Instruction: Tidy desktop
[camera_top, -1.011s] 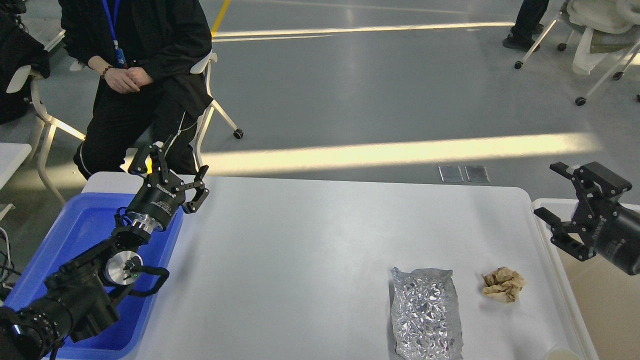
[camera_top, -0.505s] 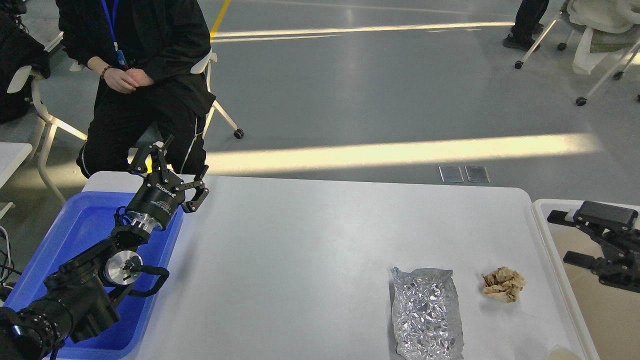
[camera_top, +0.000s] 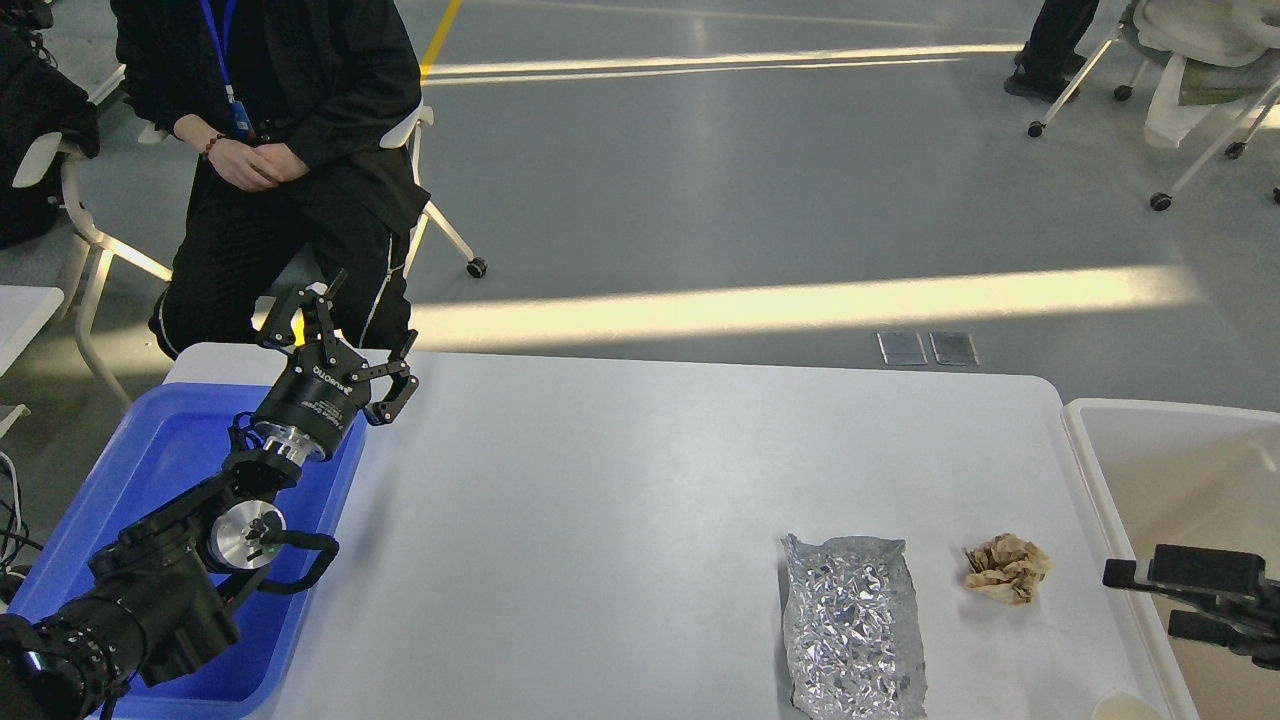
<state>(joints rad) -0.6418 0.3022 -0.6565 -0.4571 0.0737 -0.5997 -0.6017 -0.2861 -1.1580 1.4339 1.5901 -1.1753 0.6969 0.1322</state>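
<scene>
Desktop white, matte, rounded corners; left claw spread, empty; right claw unclear.

A crinkled, shiny silver foil bag lies on the smooth, matt white desktop, with a crumpled wad of rough brown paper just beside the bag. At the desktop's left edge sits a glossy blue plastic tub.

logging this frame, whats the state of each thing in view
left pincer: open, empty, raised at the blue tub's far corner
right pincer: open, empty, over the off-white bin
foil bag: crinkled, flat on the desktop
brown paper: crumpled
</scene>
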